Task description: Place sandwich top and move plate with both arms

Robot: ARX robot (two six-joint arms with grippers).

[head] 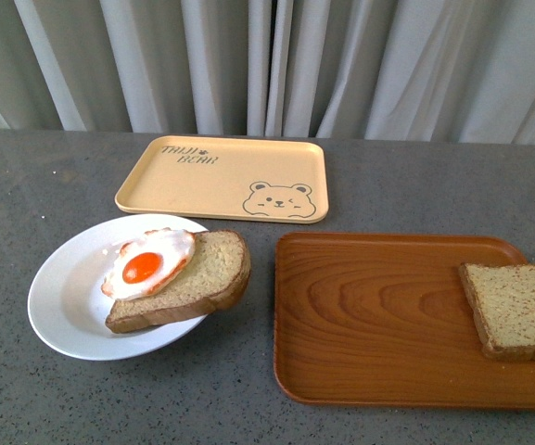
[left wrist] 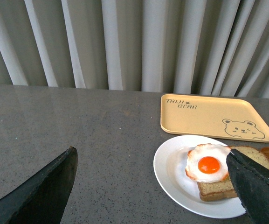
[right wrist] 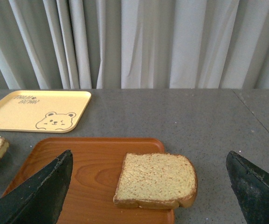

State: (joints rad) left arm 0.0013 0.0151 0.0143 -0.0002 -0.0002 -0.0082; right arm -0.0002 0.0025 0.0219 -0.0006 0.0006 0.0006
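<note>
While the top slice (head: 517, 311) lies on the wooden tray (head: 369, 315), at its right end and well apart from the plate (head: 63, 297), the sandwich is unfinished.

- Top slice: flat, bare, untouched. It sits on the right arm's side, so that arm is probably meant to fetch it.
- Right jaws: wide apart, empty, above the table and framing the slice.
- Plate: left of the wooden tray, just beside it. It holds the egg slice (head: 193, 278), which leans over the plate's right rim with the egg (head: 146, 264) up, ready for covering.
- Left jaws: wide apart, empty, framing the plate, likely placed for the two-armed carry.
- Yellow tray (head: 221, 176): behind the plate, empty, possibly the plate's destination.
- Table (head: 26, 185): grey, in front of a curtain (head: 341, 56).

Views: the front view cuts off the top slice and shows neither arm. The right wrist view shows the slice whole, overhanging the tray's rim.
</note>
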